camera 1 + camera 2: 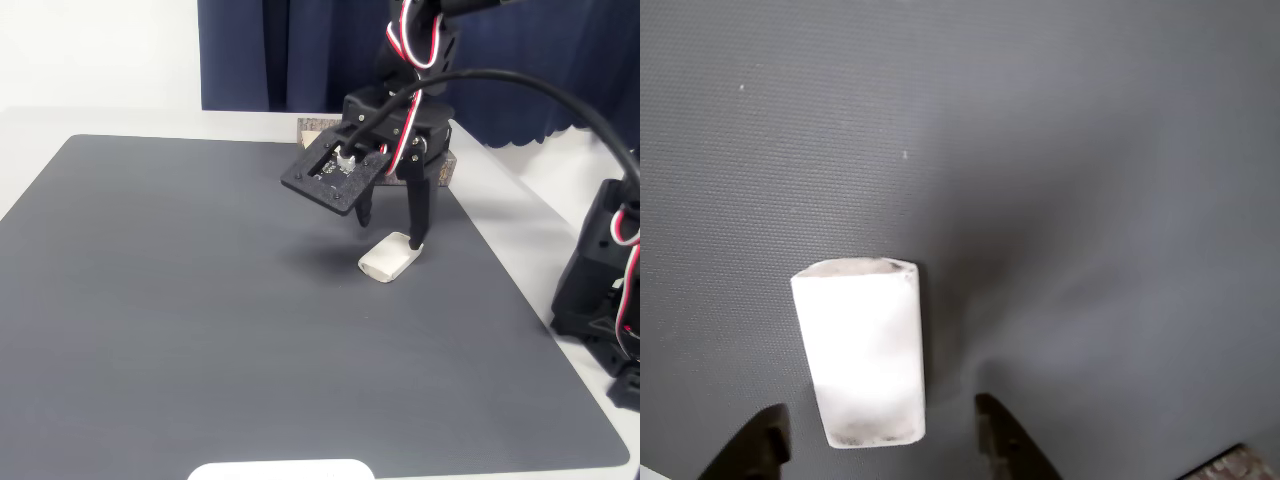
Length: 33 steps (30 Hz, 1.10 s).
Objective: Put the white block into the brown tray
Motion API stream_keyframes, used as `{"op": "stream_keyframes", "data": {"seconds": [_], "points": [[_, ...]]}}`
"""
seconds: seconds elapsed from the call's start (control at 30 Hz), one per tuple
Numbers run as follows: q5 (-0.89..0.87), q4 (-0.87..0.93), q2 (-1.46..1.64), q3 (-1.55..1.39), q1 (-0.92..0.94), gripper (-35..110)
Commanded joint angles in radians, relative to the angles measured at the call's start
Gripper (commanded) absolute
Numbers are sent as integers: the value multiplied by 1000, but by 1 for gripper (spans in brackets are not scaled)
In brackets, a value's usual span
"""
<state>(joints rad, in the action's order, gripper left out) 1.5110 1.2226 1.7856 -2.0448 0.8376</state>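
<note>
My claw [880,440] hangs spread, fingers either side of the white block [862,350], which lies on the tabletop [200,300] mat toward its far right edge. The fingers straddle only the block's near end, so closing could pivot it or squeeze it out.

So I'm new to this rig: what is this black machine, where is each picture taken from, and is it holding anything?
The black machine is a small robot arm ending in a two-finger gripper. One picture comes from a fixed camera looking across the table; the other from a camera riding on the arm's wrist, looking down past the fingertips. On the dark grey mat lies the white block, seen close up in the wrist view. The gripper is open, its jaws either side of the block, so nothing is held yet. Behind the arm, the brown tray is mostly hidden. A white plate peeks in at the bottom edge.
</note>
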Motion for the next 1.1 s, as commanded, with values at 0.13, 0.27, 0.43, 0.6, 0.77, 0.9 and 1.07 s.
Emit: {"op": "stream_keyframes", "data": {"seconds": [0.13, 0.27, 0.43, 0.6, 0.77, 0.9, 1.07], "points": [[54, -52, 83, -74, -12, 49], [55, -92, 109, -123, -14, 50], [78, -104, 104, -129, -14, 50], [86, -140, 98, -146, -17, 50], [115, -153, 97, -156, -25, 50], [115, -181, 95, -187, -44, 50], [114, -199, 98, -213, -44, 50]]}}
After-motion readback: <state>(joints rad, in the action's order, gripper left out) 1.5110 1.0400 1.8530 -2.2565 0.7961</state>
